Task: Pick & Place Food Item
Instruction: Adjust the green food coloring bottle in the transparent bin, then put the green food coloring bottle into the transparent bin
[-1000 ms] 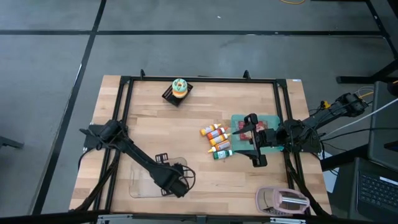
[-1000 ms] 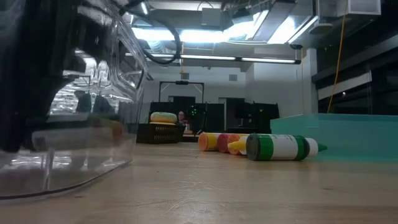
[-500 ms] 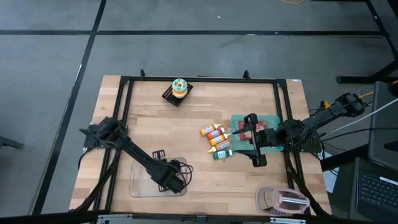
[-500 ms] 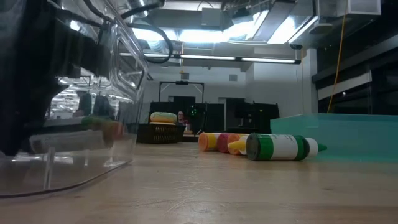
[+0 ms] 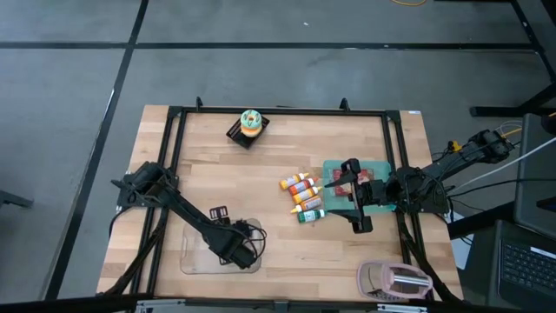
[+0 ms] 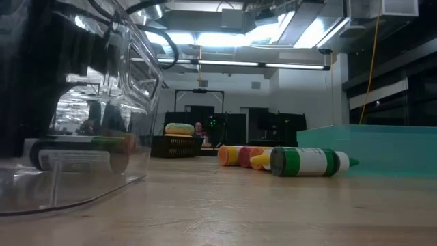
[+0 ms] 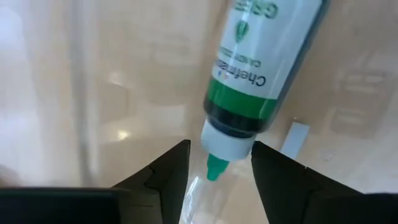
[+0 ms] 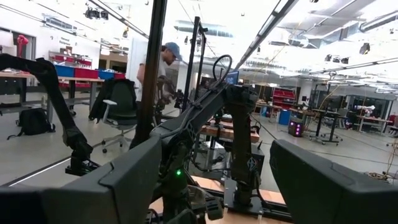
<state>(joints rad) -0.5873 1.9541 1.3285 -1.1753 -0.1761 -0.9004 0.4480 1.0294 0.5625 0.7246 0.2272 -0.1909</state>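
Note:
A green-labelled bottle [image 7: 261, 68] with a white neck and green nozzle lies on its side on the floor of a clear plastic container [image 5: 195, 259] at the table's near left; the low view shows the bottle [image 6: 72, 158] level there. My left gripper [image 7: 219, 163] points down into the container. It is open, and its fingers stand on either side of the bottle's nozzle end. My right gripper [image 8: 214, 186] waits open and raised above the teal tray [image 5: 334, 167] at the right.
Several coloured bottles [image 5: 302, 193] lie in a cluster mid-table, with a green one [image 6: 308, 161] nearest. A burger-like item on a black basket [image 5: 250, 124] stands at the far edge. A pink and white object [image 5: 395, 280] is at the near right. A person stands beyond the table.
My left gripper has shifted a little toward the table's left edge inside the container. The green bottle has come down from a raised, partly hidden place and now lies level on the container floor.

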